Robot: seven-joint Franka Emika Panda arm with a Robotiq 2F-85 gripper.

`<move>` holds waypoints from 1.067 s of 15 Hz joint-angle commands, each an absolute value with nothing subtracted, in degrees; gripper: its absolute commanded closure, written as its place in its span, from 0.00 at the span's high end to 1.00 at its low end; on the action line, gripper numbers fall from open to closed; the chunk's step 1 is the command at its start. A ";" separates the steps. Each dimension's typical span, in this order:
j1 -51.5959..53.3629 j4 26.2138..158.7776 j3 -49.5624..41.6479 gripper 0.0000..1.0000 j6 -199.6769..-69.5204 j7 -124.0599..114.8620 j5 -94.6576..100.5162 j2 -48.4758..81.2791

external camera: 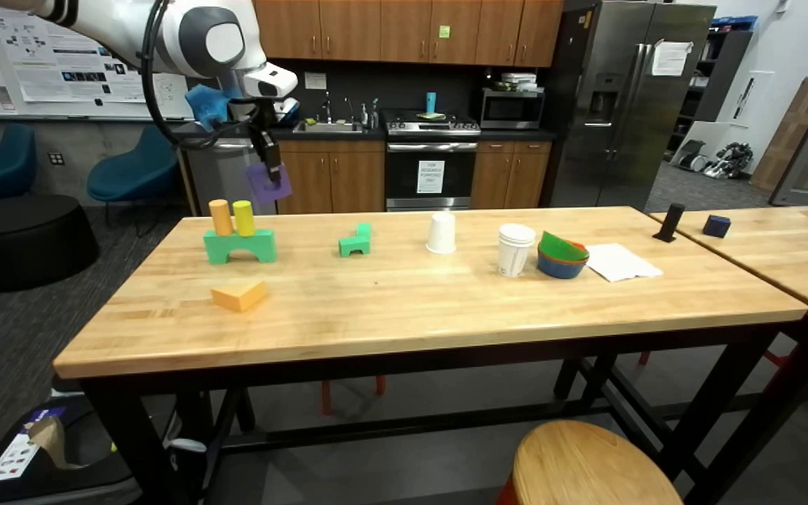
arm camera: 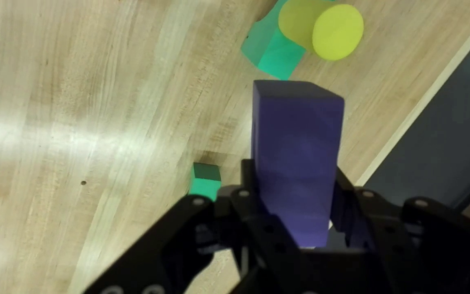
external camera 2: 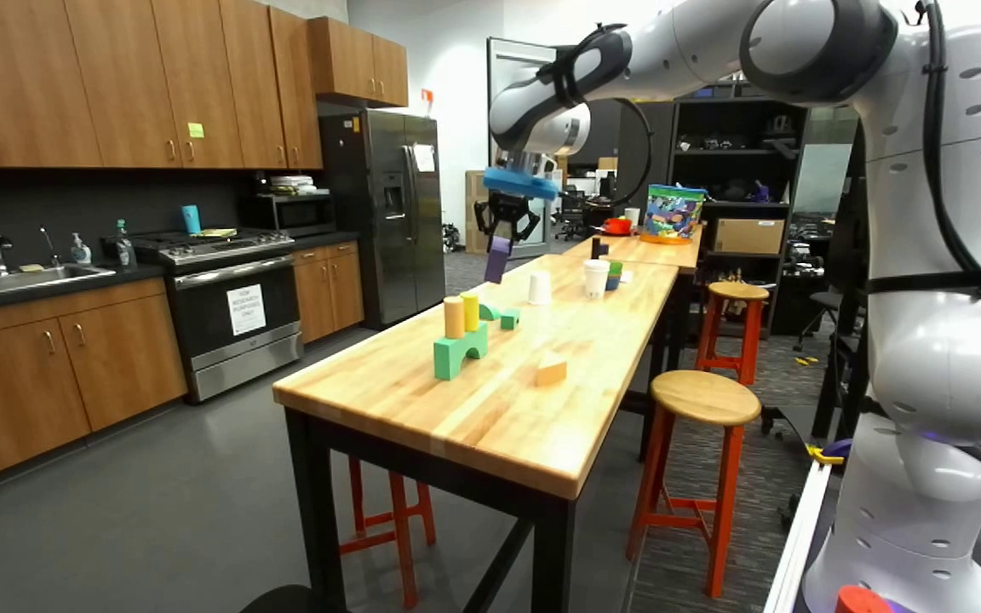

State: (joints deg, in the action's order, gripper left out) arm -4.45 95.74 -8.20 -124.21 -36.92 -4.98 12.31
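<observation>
A purple block (arm camera: 298,139) is gripped between the fingers (arm camera: 248,173) of the end effector (arm camera: 294,175), whose spread is limited to the block's narrow width. It is held aloft, above the counter (external camera: 376,315) or just past its kitchen-side long edge; which of the two cannot be told. The block's lower part is covered by the fingers in the wrist view, and its broad face is crossed by a dark fingertip (external camera: 274,168) in an exterior view, so its full outline is hard to make out. Small green pieces (external camera: 355,245) are partly covered by the end effector in the wrist view, and a green arch (external camera: 240,240) is cut off by the top border there. The block is seen as straight-edged and flat-sided, with one end shaded darker, and is tilted in both exterior views. In the wrist view, dark floor (arm camera: 443,151) is seen beyond the counter's pale edge, and wood grain is shown between the arch and the green pieces. On the arch, an orange cylinder (external camera: 221,217) and a yellow cylinder (external camera: 243,218) are stood upright. An orange wedge (external camera: 238,297) is set apart from them. Farther along, an upturned white cup (external camera: 441,233), stacked white cups (external camera: 514,252) and nested bowls (external camera: 562,256) are placed well apart from the block.
</observation>
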 commanded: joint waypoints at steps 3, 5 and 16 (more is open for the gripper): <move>-4.52 95.68 -9.01 0.16 -126.74 -49.64 -6.51 12.25; -4.47 95.85 -9.14 0.16 -127.39 -53.92 -6.12 12.22; -4.77 95.59 -8.73 0.41 -126.96 -59.56 -5.33 12.58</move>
